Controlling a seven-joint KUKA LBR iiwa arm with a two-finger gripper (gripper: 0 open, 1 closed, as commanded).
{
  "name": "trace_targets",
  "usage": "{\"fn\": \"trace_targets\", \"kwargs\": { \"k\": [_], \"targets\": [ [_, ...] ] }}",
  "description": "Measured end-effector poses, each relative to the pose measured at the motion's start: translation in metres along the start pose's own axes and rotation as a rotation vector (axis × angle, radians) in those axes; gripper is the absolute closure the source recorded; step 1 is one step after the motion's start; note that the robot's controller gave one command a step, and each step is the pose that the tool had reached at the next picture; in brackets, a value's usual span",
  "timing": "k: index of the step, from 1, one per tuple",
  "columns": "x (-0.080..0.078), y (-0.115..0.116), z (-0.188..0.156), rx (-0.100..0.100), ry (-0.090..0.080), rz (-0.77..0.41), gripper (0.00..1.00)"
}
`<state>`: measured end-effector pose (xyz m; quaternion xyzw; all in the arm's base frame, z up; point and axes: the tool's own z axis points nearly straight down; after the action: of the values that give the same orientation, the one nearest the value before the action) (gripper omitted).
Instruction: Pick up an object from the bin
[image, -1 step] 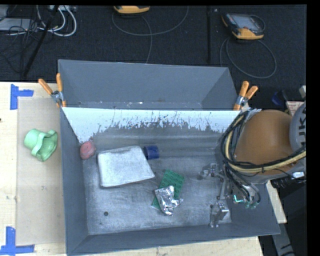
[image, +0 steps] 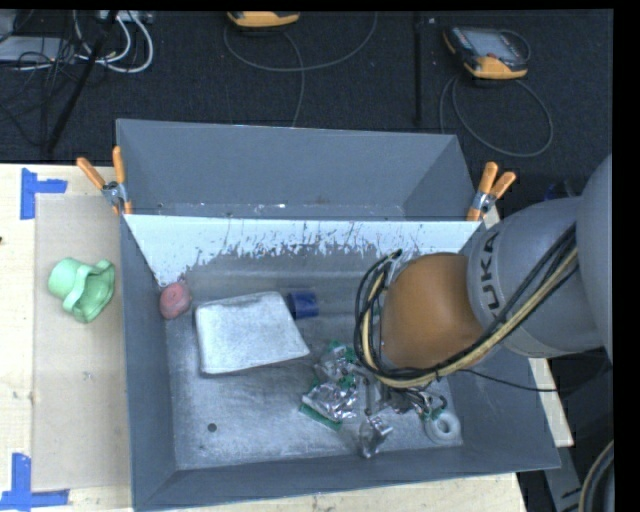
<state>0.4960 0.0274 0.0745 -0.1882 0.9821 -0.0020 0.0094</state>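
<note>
The claw (image: 376, 438) sits low by the front wall of the bin (image: 250, 470), just beside a crumpled silver-and-green wrapper (image: 330, 398), a white ring (image: 443, 428) on its other side; whether it's wide or narrow I can't tell from here. I'd centre it on the wrapper and lift straight up: the wall crowds it, though bare floor toward the grey cloth (image: 250, 333) leaves room.

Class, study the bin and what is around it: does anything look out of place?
A green lump lies outside the bin, off its left side. The pink ball, grey pad, blue piece, crumpled wrapper and white ring all lie inside it.
</note>
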Motion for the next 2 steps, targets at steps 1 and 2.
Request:
{"fn": "trace_targets", "kwargs": {
  "k": [1, 2],
  "targets": [
    [-0.003, 0.0018, -0.0026, -0.002, -0.008, -0.005, 1.0],
    [0.0006, 0.0019, 0.0015, -0.003, 0.002, -0.004, 0.0]
  ]
}}
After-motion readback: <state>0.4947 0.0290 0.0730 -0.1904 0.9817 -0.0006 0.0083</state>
